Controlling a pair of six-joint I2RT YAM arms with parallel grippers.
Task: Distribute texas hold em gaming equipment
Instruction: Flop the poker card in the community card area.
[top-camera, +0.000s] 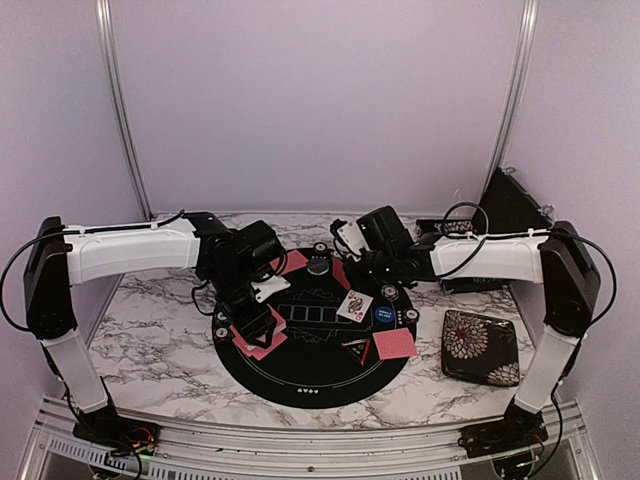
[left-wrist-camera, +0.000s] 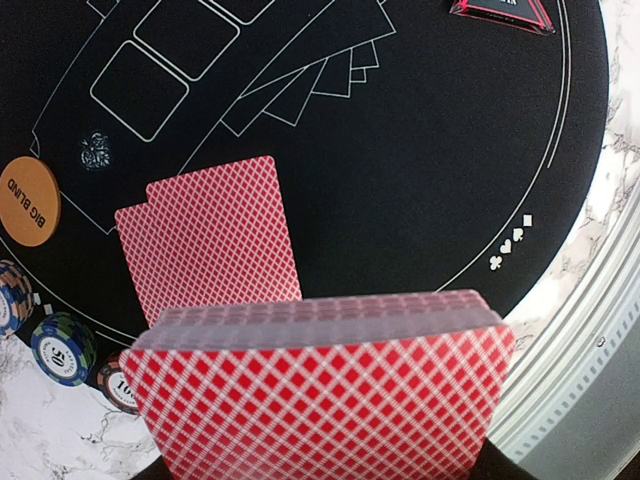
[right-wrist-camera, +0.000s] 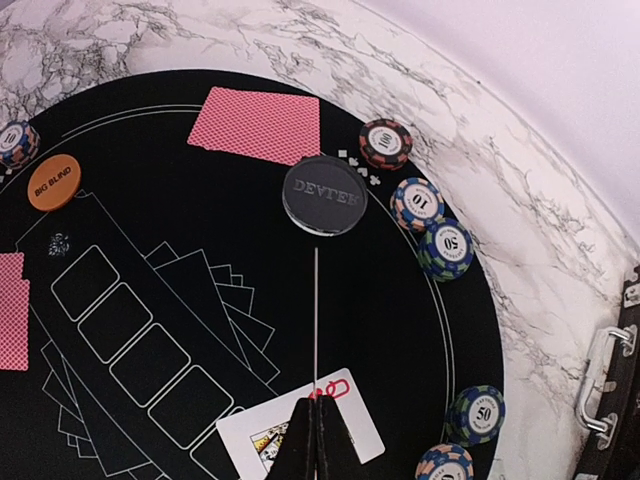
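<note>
We see the left gripper clamped on a thick pack of red-backed cards, held up over the left side of the round black mat. Past the pack, two red-backed cards lie face down on the mat, one partly on the other. Near them sits an orange button that says "BIG BLIND". The right gripper has its fingers squeezed tight together, right over a face-up picture card near the middle of the mat. We cannot tell if it pinches anything. Further on lies a dark round disc with grey letters that start with "DE"; the rest we cannot read for sure. Striped chips along the mat's rim say "100", "10" and "50". A blue button and a small black triangle lie on the mat's right side. A flowery case lies on the table just beside the mat.
</note>
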